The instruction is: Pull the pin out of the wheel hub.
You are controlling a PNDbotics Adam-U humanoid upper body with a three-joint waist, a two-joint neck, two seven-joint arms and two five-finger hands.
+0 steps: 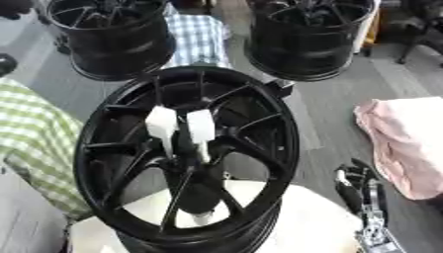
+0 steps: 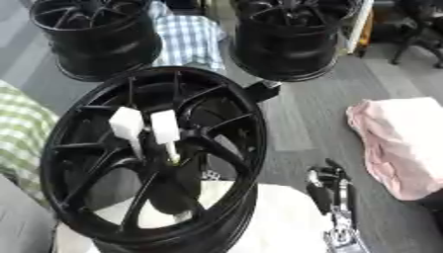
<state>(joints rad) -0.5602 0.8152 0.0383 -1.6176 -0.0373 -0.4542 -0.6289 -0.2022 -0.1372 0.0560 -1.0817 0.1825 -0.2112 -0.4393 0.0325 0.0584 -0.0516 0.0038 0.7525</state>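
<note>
Two white pins, each with a blocky white head and a thin stem, are sitting in the middle of the big black wheel hub, so I'd say the job hasn't really started. Both stems run down into the centre where the spokes meet, and nothing is touching either one.

Nearest to the camera, the hub stands tilted on a pale round worktop, spokes facing up at us. Down at the lower right is the right hand, black with silver bits below it, parked beside the hub's rim and well clear of the pins. Its fingers look relaxed and slightly apart, holding nothing. The left hand just shows at the top left corner.

What's left is basically everything: reach in, pinch a pin head, and draw it out along its stem.

Further out there's a green checked cloth on the left and a pink cloth on the right. At the far end, two more black wheels sit on the grey floor with a blue checked cloth between them.
</note>
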